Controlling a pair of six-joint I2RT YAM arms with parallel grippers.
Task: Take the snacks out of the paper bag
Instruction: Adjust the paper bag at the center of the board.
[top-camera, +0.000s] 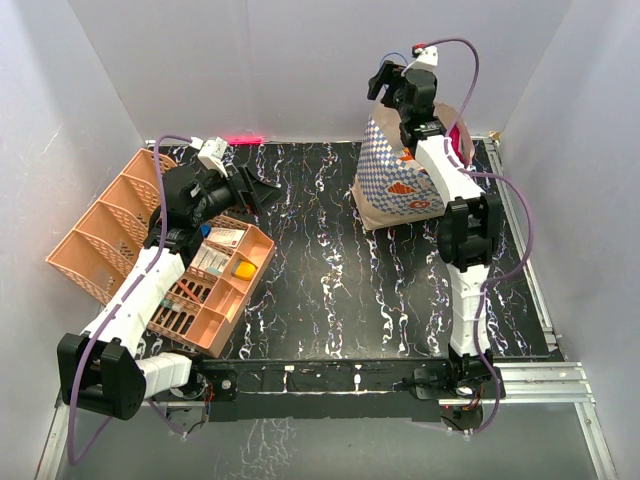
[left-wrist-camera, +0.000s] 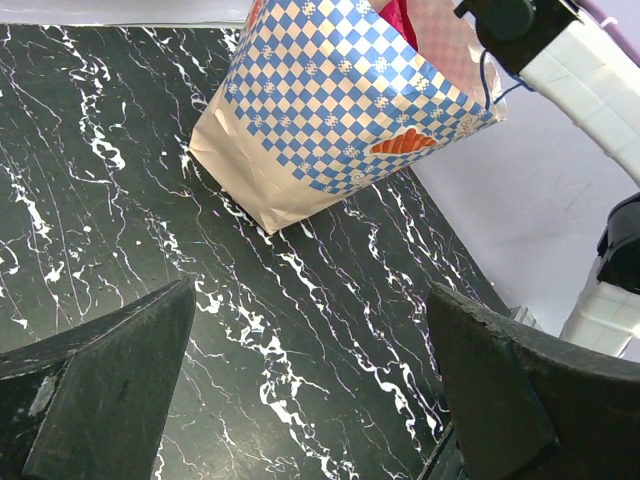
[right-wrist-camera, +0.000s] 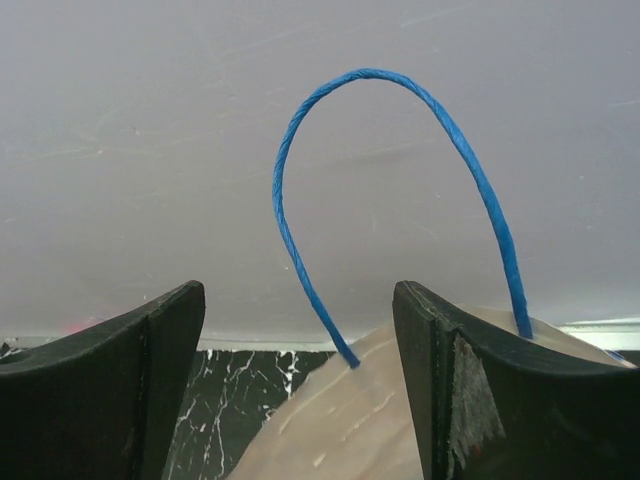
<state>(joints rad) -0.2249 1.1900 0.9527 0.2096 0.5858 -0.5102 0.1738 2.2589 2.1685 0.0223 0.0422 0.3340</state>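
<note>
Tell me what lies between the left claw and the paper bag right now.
Nothing but bare black marbled tabletop runs from the left claw to the paper bag. The left wrist view shows this most clearly.

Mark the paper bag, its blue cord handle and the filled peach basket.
paper bag (left-wrist-camera: 330, 110): left wrist view, chequered band.
blue cord handle (right-wrist-camera: 372, 72): right wrist view, top of loop.
filled peach basket (top-camera: 243, 298): top external view, right rim.

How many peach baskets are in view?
2. The tilted basket leans at the far left, by the wall. The filled basket lies flat just right of it. The arms may hide others, but none seems hidden.
</note>
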